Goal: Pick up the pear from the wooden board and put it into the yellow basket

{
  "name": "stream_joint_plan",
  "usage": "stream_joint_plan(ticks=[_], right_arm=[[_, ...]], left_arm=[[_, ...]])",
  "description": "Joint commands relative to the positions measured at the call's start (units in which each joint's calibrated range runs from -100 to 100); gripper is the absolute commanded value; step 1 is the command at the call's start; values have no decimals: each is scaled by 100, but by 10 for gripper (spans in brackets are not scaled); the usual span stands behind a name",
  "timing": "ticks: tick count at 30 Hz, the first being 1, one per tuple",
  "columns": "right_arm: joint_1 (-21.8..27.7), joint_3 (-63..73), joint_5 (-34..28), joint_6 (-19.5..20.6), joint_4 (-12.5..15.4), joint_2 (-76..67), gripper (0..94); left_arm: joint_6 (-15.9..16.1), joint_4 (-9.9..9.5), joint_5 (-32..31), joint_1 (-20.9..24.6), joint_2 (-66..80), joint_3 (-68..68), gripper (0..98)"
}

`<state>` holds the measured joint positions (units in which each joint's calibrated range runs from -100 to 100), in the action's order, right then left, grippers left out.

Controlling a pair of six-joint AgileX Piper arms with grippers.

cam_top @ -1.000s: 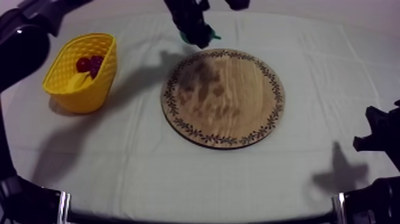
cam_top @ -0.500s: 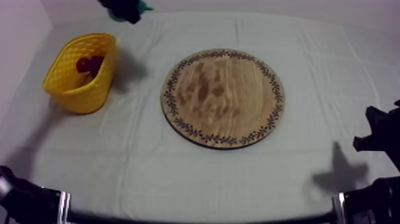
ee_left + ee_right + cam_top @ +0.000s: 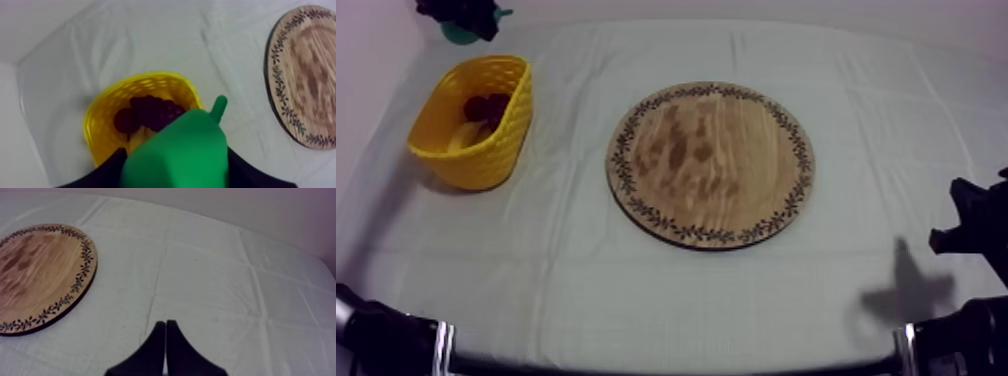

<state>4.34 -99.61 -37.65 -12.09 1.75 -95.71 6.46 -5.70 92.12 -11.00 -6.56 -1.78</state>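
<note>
A green pear [image 3: 175,147] is held in my left gripper [image 3: 175,170], whose black fingers are shut on its sides. It hangs above the yellow basket [image 3: 95,117]. In the top view the left gripper [image 3: 461,15] sits at the far left, just behind the basket [image 3: 486,160], with a bit of green pear [image 3: 461,36] showing under it. The round wooden board [image 3: 711,165] with a patterned rim lies bare in the middle. My right gripper [image 3: 165,333] is shut on nothing, well above the cloth to the right of the board [image 3: 40,273].
In the basket lie dark grapes [image 3: 152,110], a small red fruit [image 3: 124,121] and a banana [image 3: 464,136]. In the top view my right arm [image 3: 976,225] rests at the right edge. Open cloth lies between the basket and the board.
My left gripper has carried the pear leftward, from behind the board's far edge to just behind the basket. The right arm has not moved.
</note>
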Motion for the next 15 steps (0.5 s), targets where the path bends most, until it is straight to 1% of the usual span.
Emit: stream_joint_plan(ticks=[1, 8, 15], right_arm=[[1, -5, -1, 2, -2, -5, 3], [2, -5, -1, 0, -2, -5, 3], [2, -5, -1, 0, -2, -5, 3]], left_arm=[[-139, 3, -4, 81, -87, 13, 520], [-295, -18, -84, 304, -466, 159, 521], [-437, -9, -471, 503, -955, 446, 494]])
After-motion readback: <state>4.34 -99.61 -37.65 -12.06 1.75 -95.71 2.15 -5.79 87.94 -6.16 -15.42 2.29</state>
